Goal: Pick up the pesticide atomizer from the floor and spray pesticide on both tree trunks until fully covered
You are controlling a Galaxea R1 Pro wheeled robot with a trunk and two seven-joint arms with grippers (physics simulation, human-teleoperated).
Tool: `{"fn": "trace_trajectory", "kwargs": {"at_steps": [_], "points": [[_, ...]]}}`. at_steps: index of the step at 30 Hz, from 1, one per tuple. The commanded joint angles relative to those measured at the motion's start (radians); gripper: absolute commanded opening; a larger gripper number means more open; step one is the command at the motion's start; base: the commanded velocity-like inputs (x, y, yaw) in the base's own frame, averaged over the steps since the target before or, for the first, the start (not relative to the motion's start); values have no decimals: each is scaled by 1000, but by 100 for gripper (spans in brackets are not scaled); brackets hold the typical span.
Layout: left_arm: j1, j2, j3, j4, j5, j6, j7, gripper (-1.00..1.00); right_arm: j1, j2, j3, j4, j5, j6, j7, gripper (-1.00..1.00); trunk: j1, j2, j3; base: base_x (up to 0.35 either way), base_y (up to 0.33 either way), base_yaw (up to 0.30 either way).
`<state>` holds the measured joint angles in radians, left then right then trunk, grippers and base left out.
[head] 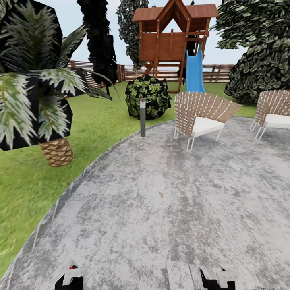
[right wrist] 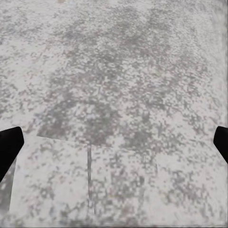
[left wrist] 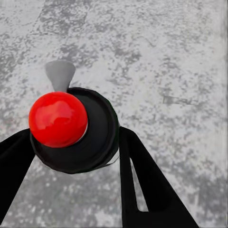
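Left gripper (left wrist: 76, 147): closed on the pesticide atomizer (left wrist: 71, 128), one black finger on each side of its round black body, both touching it. Seen from above in the left wrist view: red ball top, grey nozzle sticking out toward the paving. So the atomizer is off the ground, held over grey mottled stone.

Right gripper (right wrist: 114, 142): spread wide, nothing between the fingers. Its two black fingertips (right wrist: 9, 147) sit at opposite edges of the right wrist view, with bare paving and a few slab joints below.

Head view: both grippers low at the near edge, left gripper (head: 69, 278) with a red speck of the atomizer top beside it, right gripper (head: 219, 278) well apart from it. Both hang over the round stone patio (head: 161, 209).

Further out:
- Grey bollard light (head: 142, 117) upright at the patio's far rim.
- Two woven chairs with white cushions on the patio, one (head: 201, 119) near centre, one (head: 274, 112) at the right edge.
- Round leafy bush (head: 148, 96) on the lawn just behind the bollard.
- Short palm (head: 56, 151) with a woven-looking trunk on the lawn (head: 100, 121) at left.
- Wooden play tower (head: 173, 40) with a blue slide (head: 194, 74) beyond, slat fence (head: 161, 73) behind it.
- Dark narrow trees and big leafy shrubs along the back.
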<state>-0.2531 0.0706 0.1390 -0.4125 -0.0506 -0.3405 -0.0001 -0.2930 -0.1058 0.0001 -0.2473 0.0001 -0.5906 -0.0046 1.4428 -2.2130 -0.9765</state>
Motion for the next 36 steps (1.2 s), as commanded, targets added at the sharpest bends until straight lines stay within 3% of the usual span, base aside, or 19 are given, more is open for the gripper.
{"fn": "trace_trajectory", "kwargs": {"at_steps": [1,19,36], "points": [[0,0,0,0,0,0,0,-100,0,0,0,0,0,0,0,100,0,0,0,0,0,-270],[0,0,-1,0,-1,0,-1,-100,0,0,0,0,0,2,0,100,0,0,0,0,-5,-286],[0,-1,-1,17,-2,0,-1,-100,0,0,0,0,0,2,0,100,0,0,0,0,-246,-290]]}}
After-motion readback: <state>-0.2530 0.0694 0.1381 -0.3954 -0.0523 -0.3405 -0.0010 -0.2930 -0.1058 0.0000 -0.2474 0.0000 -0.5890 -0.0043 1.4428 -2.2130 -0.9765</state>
